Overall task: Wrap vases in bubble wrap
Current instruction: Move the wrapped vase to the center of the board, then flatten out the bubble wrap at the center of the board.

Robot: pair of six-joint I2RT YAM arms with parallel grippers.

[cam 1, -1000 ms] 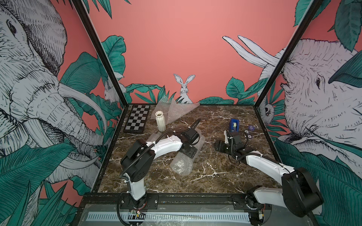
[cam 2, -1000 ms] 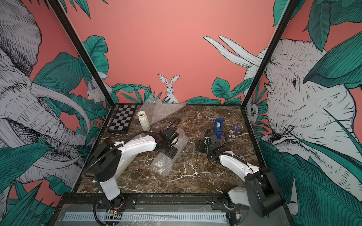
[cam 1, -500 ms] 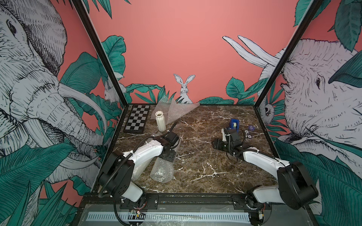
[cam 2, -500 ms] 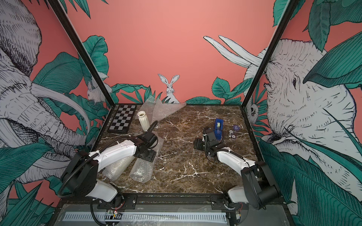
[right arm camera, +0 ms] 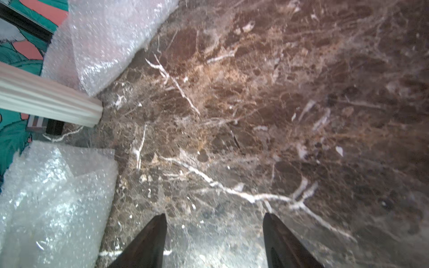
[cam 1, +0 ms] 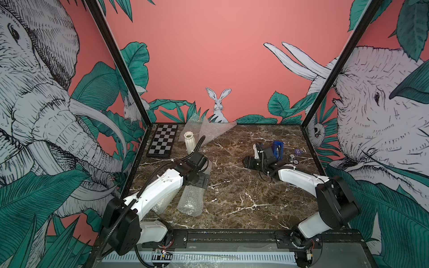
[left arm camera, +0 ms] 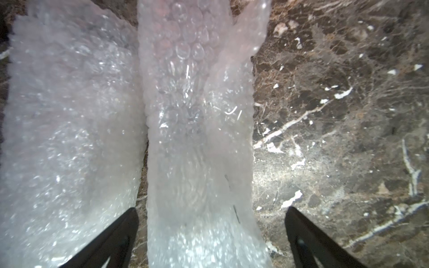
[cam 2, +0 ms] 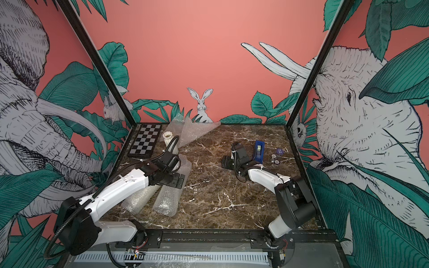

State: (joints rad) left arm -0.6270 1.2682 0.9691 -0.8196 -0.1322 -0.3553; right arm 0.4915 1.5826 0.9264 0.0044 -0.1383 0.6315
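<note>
My left fingers [left arm camera: 116, 239] stand wide, loosely straddling 1 bubble wrap roll [left arm camera: 197, 139] near the surface's [left arm camera: 348, 116] front-left corner. My right fingers [right arm camera: 151, 243] hang parted over the surface, holding nothing.

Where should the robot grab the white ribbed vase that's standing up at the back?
Probably around the middle of the white vase, jaws level, coming from the front. It stands upright and narrow. The chequered board sits beside it and loose bubble wrap lies behind.

A robot lab test cell: 2 robot arms [cam 1: 162, 188] [cam 1: 301, 178] at a marble tabletop [cam 1: 243, 197] inside mural walls [cam 1: 209, 58].
</note>
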